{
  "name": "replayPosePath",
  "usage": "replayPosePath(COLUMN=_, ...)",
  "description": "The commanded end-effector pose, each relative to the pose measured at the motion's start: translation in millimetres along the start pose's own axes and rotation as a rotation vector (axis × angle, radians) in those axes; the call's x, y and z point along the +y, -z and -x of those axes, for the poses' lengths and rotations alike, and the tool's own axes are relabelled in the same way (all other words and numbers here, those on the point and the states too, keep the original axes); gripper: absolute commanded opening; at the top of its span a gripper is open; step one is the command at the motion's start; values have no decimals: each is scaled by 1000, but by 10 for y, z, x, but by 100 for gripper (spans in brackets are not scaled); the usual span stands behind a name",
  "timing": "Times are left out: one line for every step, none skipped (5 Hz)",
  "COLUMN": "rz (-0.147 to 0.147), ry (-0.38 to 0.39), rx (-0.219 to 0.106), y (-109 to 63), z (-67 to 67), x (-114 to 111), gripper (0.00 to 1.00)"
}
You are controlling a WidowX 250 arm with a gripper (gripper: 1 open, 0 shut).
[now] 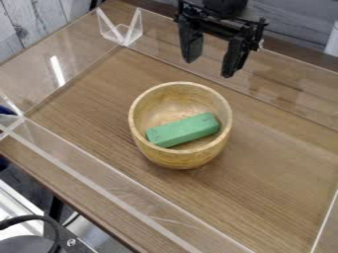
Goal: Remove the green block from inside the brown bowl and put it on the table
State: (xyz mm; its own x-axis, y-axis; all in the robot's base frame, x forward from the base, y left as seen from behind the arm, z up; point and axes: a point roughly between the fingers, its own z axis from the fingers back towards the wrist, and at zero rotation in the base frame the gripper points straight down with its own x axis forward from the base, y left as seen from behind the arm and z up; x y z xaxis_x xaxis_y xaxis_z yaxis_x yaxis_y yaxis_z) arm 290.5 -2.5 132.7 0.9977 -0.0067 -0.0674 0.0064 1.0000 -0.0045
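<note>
The green block (183,130) lies flat inside the brown bowl (148,106), slanted across its bottom. The bowl is round, light tan wood with thick walls, and it rests near the middle of the table (278,138). My gripper (212,57) hangs above and behind the bowl, pointing down, its two black fingers spread apart with nothing between them. It is clear of the bowl's rim and touches nothing.
Low clear acrylic walls (79,163) edge the wood-grain tabletop on all sides. A clear bracket (122,28) stands at the back left corner. Bare tabletop lies to the right of and in front of the bowl.
</note>
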Motion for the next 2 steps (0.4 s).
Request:
replayPosePath(rz=-14, ry=28, rx=24, y=120, z=79, x=50, gripper=100)
replayPosePath(rz=-27, ry=55, rx=55, y=317, z=201, x=111, gripper=100)
